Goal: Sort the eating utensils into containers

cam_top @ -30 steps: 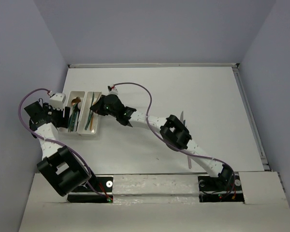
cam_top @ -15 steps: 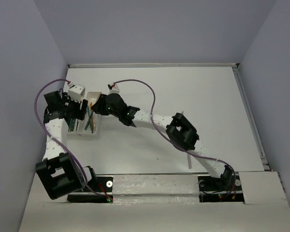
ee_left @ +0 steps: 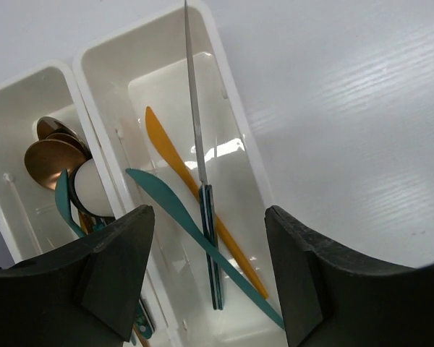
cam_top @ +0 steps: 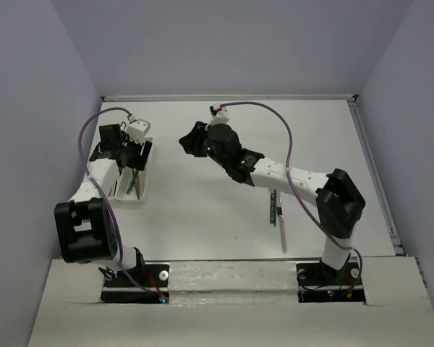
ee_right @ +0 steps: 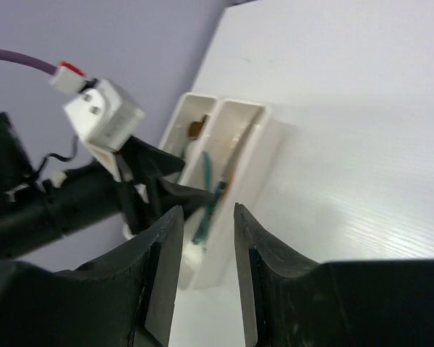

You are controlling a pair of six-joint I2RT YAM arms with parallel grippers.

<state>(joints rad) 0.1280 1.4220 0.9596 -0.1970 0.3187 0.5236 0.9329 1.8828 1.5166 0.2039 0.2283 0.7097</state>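
Observation:
Two joined white containers (ee_left: 235, 123) lie at the table's left (cam_top: 139, 195). The right one holds a silver knife with a teal handle (ee_left: 200, 155), a yellow knife (ee_left: 170, 148) and a teal knife (ee_left: 159, 189). Gold spoons (ee_left: 49, 153) and a pale spoon (ee_left: 94, 189) lie in the left one. My left gripper (ee_left: 206, 238) hangs open above the right container (cam_top: 132, 155), holding nothing. Open and with nothing between its fingers, my right gripper (ee_right: 206, 242) hovers to the right of the containers (cam_top: 188, 142). A dark utensil (cam_top: 273, 206) and a pale pink one (cam_top: 283, 235) lie on the table.
The left arm's white wrist camera (ee_right: 101, 112) and black fingers (ee_right: 159, 177) show over the containers in the right wrist view. A purple cable (cam_top: 275, 119) loops above the right arm. Grey walls close in the white table (cam_top: 311, 137).
My right gripper opened at the right container, then drew back to the right and away from it. The left arm swung from the containers' left side to above them.

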